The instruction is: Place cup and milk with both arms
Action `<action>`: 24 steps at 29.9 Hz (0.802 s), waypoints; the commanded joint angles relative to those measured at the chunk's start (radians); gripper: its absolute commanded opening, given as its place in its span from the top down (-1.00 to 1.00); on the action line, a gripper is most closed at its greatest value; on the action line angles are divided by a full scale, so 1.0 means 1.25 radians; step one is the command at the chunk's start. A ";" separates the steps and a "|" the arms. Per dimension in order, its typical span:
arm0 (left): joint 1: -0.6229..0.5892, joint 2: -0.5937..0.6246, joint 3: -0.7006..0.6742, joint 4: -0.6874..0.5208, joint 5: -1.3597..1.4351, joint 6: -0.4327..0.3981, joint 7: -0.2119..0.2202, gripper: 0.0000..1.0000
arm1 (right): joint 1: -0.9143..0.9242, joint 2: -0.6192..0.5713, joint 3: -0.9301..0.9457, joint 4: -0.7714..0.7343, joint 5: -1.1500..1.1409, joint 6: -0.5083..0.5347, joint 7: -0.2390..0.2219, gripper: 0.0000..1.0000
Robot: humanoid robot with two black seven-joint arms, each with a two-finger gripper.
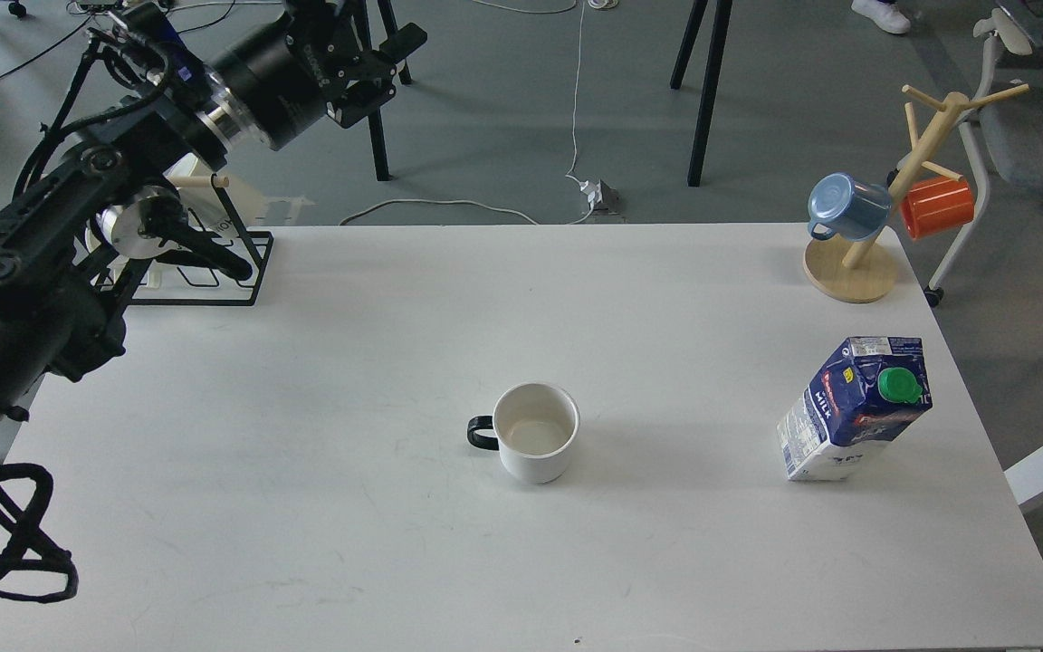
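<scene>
From my seat at the controls, the white tabletop fills most of the head view. The cup stands upright near the middle of it, somewhat toward the near edge, its black handle pointing to the left and its cream inside bare. The milk stands well apart from the cup, close to the right edge, upright but seen at a slant, with its green cap facing the right side.

My left arm comes in over the far-left corner, raised clear of the surface. The left gripper hangs beyond the far edge, over the floor, far from both the cup and the milk. Its fingers look parted with nothing between them, though they are dark and seen at an angle, so I would not swear to the width of the gap. My right arm appears in this view only in bits at the right edge.

At the far-right corner a wooden mug tree carries a blue cup and an orange cup. At the far-left corner, a black wire rack sits partly hidden behind my arm.
</scene>
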 commanded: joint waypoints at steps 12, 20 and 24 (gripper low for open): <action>0.003 0.008 -0.039 0.153 -0.387 -0.003 0.009 -0.99 | -0.364 -0.114 0.021 0.123 0.050 0.000 0.145 -1.00; 0.002 0.025 -0.038 0.153 -0.387 -0.002 0.009 -0.99 | -0.521 -0.106 0.017 0.114 0.051 0.000 0.183 -1.00; 0.002 0.031 -0.029 0.153 -0.386 -0.002 0.010 -0.99 | -0.598 -0.076 0.017 0.113 0.051 0.000 0.215 -1.00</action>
